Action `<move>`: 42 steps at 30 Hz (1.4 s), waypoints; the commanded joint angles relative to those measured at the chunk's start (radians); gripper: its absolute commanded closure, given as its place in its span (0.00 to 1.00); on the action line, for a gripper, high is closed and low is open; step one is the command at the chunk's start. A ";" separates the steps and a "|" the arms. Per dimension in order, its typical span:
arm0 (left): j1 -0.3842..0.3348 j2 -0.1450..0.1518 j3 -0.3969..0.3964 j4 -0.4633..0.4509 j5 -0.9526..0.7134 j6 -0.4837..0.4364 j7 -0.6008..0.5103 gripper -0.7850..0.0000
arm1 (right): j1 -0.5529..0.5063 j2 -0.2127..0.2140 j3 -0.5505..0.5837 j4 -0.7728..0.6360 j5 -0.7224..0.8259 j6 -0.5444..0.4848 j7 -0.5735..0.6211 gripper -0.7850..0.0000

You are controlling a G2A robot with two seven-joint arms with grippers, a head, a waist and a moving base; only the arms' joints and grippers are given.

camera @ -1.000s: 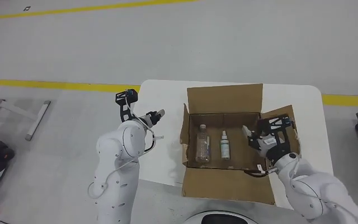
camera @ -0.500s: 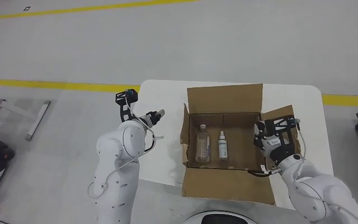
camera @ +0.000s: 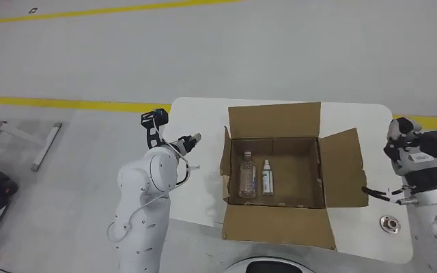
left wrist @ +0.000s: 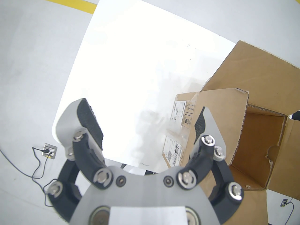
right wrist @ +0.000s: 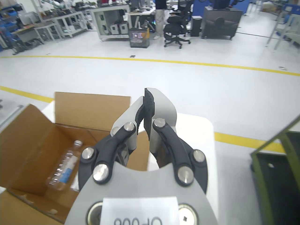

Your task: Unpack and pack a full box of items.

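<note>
An open cardboard box [camera: 273,123] stands in the middle of the white table [camera: 201,194], its flaps spread outward. On its floor lie a clear water bottle [camera: 248,174] and a small spray bottle [camera: 267,177], side by side towards the left wall. My left gripper [left wrist: 144,111] hangs open and empty over the table's left part, beside the box's left flap [left wrist: 211,108]. My right gripper [right wrist: 147,99] is shut on nothing, raised off the box's right side near the table's right edge; the water bottle [right wrist: 63,172] lies beyond it in the box [right wrist: 91,108].
A small round metal fitting [camera: 390,222] sits on the table at the front right. A green-framed dark bin [right wrist: 276,165] stands past the table's right edge. Bare table surface [left wrist: 140,59] lies left of the box.
My right arm has drawn out of the box and swung right, past the right flap, which now lies uncovered. The spray bottle has shifted slightly left. The left arm has kept still.
</note>
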 commanded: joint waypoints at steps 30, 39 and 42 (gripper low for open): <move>0.000 0.000 0.000 0.000 0.000 0.000 0.000 0.00 | -0.317 0.001 0.254 0.079 -0.169 -0.363 0.412 1.00; 0.000 0.000 0.000 0.000 0.000 0.000 0.000 0.00 | -0.158 0.037 0.206 0.252 -0.201 -0.610 0.709 0.98; 0.000 0.000 0.000 0.000 0.000 0.000 0.000 0.00 | -0.114 0.044 0.183 0.298 -0.161 -0.641 0.770 0.90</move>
